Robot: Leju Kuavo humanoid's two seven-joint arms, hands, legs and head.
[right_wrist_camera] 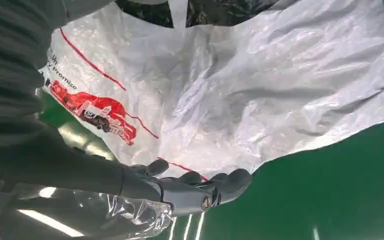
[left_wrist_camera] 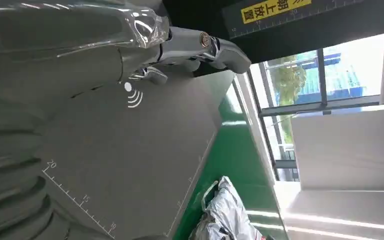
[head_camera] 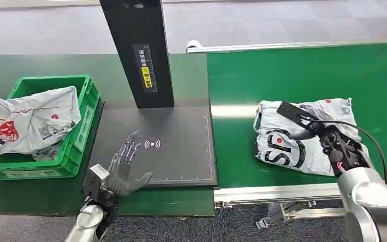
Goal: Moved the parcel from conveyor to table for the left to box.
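- One parcel (head_camera: pixel 302 138) lies flat on the green conveyor (head_camera: pixel 302 75), directly under the right hand (head_camera: pixel 327 137), which reaches over it from the near side; the placing suggests the pick-up step, with the carry to the table (head_camera: pixel 181 70) not yet done.
- Whether that hand has clamped the wrapping cannot be told: in the right wrist view its fingers (right_wrist_camera: pixel 220 182) are at the parcel's edge (contact looks likely, a firm hold is unproven).
- Across from it, the left hand (head_camera: pixel 126 169) hovers open, fingers spread, above the dark pad (head_camera: pixel 181 151), probably waiting there because the boxing falls to it.
- Beyond the left hand's outer side stands a green crate (head_camera: pixel 83 91) with another bag (head_camera: pixel 25 121) slumped over its rim, the likely destination.
- The parcel is a soft grey-white plastic mailer, crumpled and glossy, with bold black lettering, red marks and a printed label; it will probably sag and slip when lifted.
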